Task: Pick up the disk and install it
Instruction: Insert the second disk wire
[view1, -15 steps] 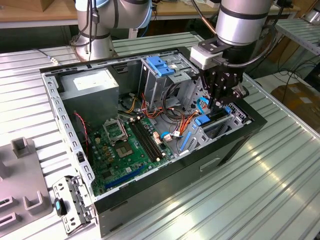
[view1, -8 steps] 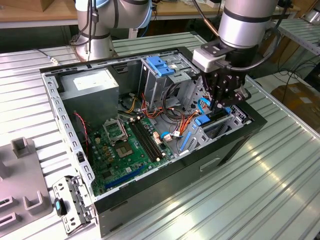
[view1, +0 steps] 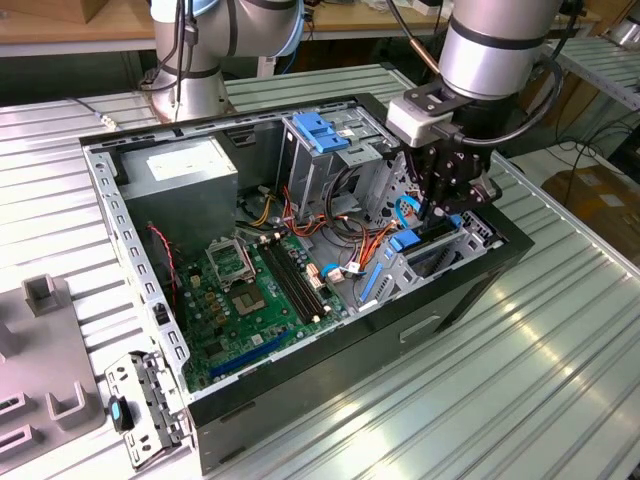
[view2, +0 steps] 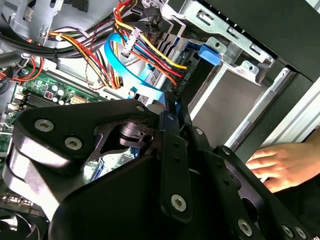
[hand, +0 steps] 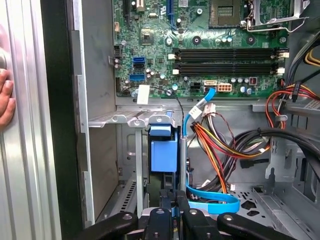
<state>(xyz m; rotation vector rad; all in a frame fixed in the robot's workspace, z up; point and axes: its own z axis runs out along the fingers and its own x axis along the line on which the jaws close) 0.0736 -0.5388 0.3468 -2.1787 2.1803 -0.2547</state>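
Disk (hand: 163, 155) with its blue rails stands on edge just ahead of my claw (hand: 172, 212), partly inside the drive bay (hand: 131, 120), my fingers together on its rear edge, so I judge I should push straight along the bay and stay off the cables (hand: 220, 150) beside me.
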